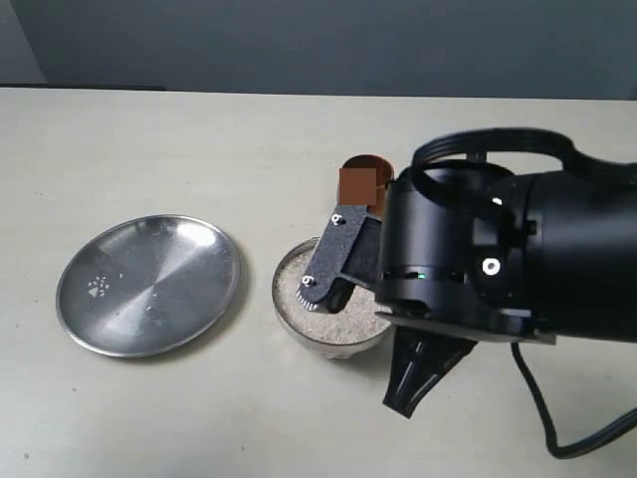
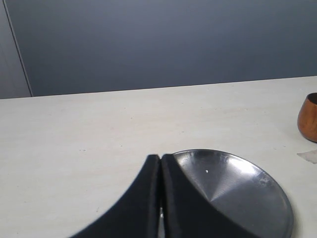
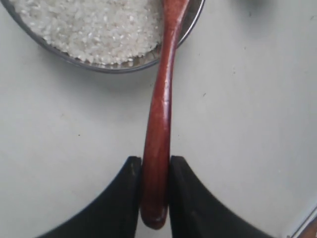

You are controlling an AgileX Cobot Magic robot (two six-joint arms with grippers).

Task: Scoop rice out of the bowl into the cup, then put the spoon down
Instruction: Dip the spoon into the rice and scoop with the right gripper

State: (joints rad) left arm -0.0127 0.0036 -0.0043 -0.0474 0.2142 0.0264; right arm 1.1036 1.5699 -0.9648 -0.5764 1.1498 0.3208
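My right gripper (image 3: 155,166) clamps the end of the spoon (image 3: 158,114). Its slim, glossy red-brown wooden handle crosses the rim of the shiny steel bowl (image 3: 106,67) of grainy white rice (image 3: 89,25). My left gripper (image 2: 161,159) is pressed together, empty, by the round steel plate (image 2: 242,191).

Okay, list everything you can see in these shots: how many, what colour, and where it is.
table: one, pale beige, under everything.
plate: one, steel, left of the bowl.
bowl: one, steel, mid-table.
rice: one heap, white, in the bowl.
cup: one, reddish-brown, just beyond the bowl.
spoon: one, dark reddish-brown, reaching over the bowl's rim.
left gripper: one, black, shut, empty, near the plate.
right gripper: one, black, shut on the spoon's handle.
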